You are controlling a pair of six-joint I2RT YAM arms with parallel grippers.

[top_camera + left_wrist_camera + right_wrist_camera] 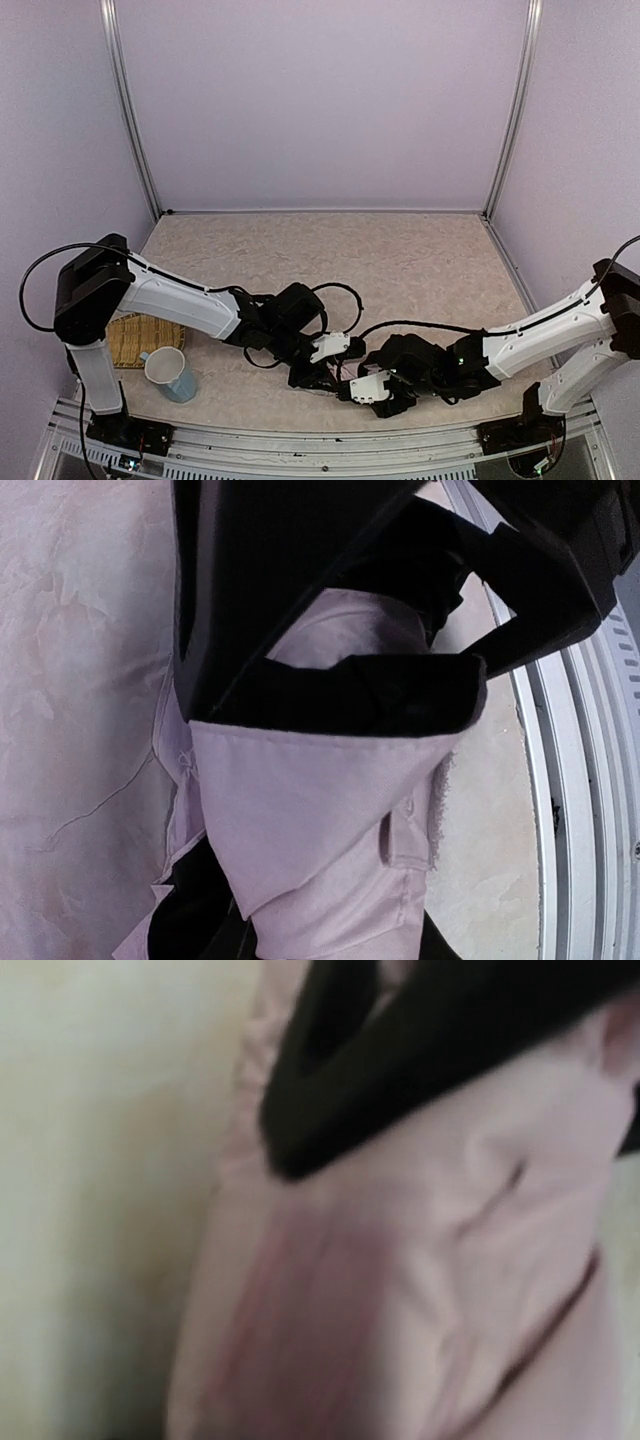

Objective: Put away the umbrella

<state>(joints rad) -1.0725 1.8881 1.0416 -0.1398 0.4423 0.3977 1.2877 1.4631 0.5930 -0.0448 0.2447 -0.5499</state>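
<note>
Both grippers meet low over the near middle of the table, the left gripper just beside the right gripper. Your left wrist view puts the umbrella right under the tool: folded pale pink fabric with black lining lies on the table, and a black finger crosses its upper part. From above, the arms hide nearly all of it. Your right wrist view is blurred, with pink fabric filling it beneath a dark finger. You cannot tell whether either gripper is spread or pinching. A pale cup and a woven mat sit far left.
</note>
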